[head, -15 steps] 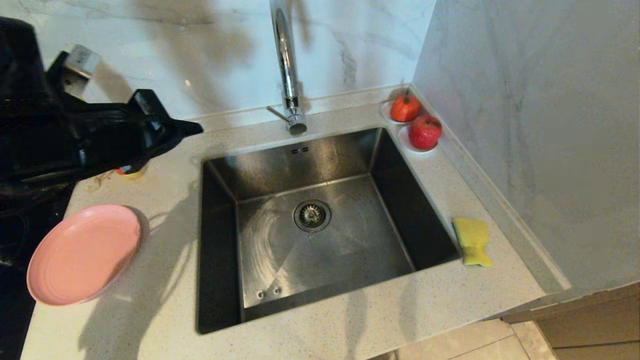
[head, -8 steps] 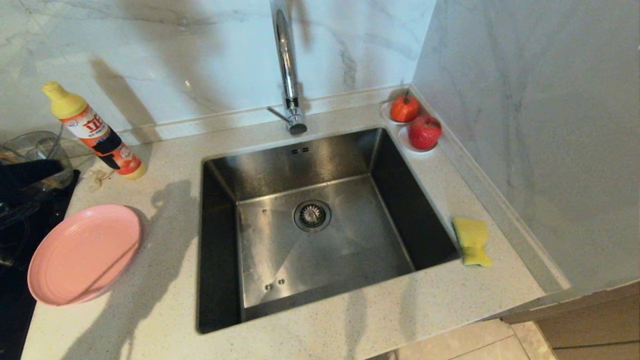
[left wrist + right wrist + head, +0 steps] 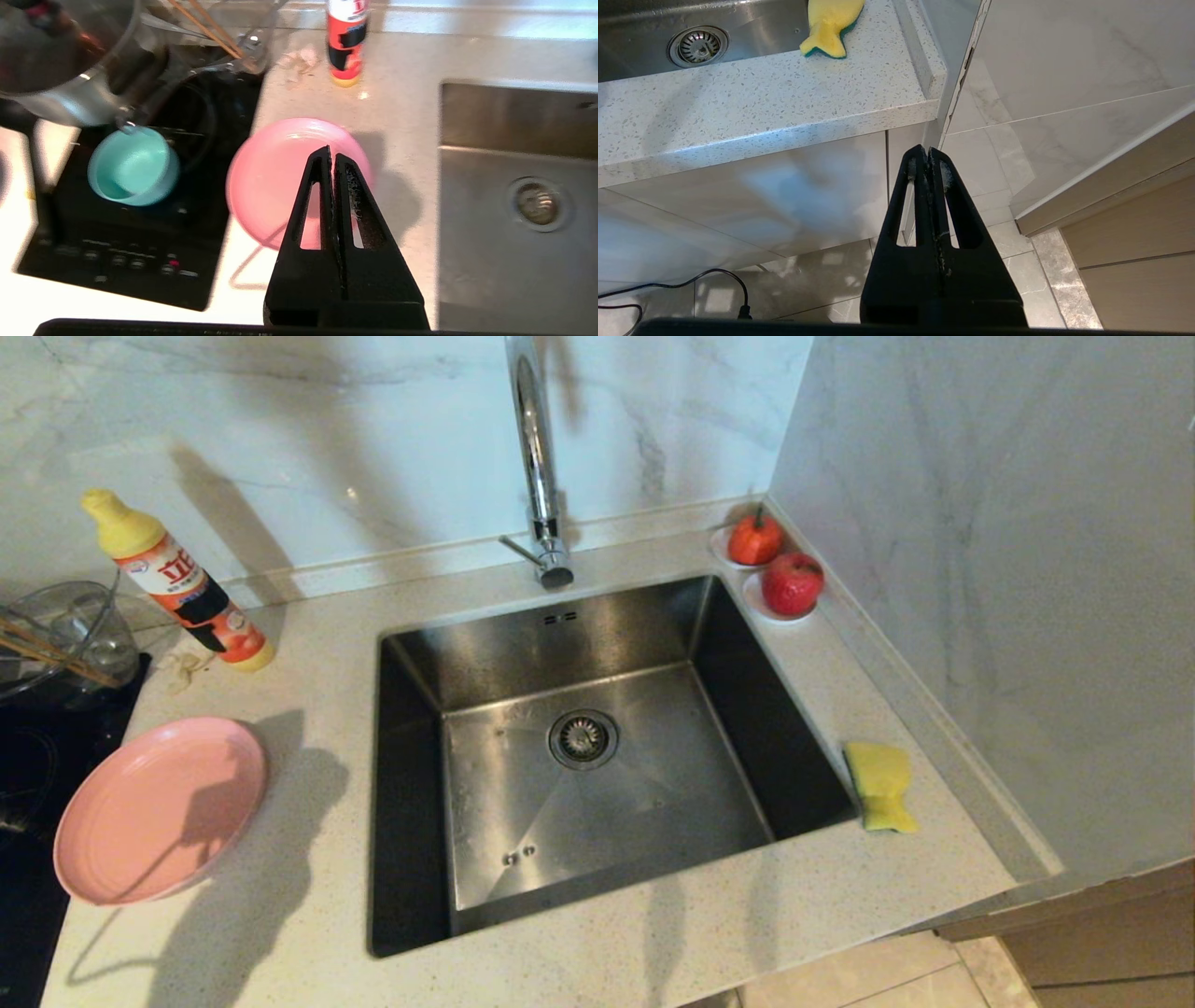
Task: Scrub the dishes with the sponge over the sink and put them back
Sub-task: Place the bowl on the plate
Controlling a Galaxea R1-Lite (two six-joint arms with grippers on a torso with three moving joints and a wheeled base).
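Gone from the head view is the left arm, which a second ago filled the nine to ten o'clock side and hid the detergent bottle [image 3: 177, 581]; only its shadow now falls on the pink plate [image 3: 159, 810]. Its wrist camera shows the left gripper [image 3: 331, 156] hovering above that plate with its jaws pressed together and nothing between them. The right gripper [image 3: 924, 156] hangs parked below the counter edge over the floor tiles, likewise closed and empty.

By the look of things the scrubbing is either finished or not begun: the plate rests at eight o'clock of the sink [image 3: 579, 747], partly over the black cooktop [image 3: 140, 210], the teal-blue bowl [image 3: 133, 171] sits on that cooktop, and the chopsticks [image 3: 51, 653] lie across the clear glass bowl [image 3: 65, 625] at ten o'clock. The sponge [image 3: 881, 786] lies untouched at three o'clock of the basin, yellow face up. No dish is over the sink, which is empty and dry-looking.

The bottle's red label carries large red Chinese characters on a white band, too small to read with certainty, and two red fruits [image 3: 775, 565] sit at one o'clock
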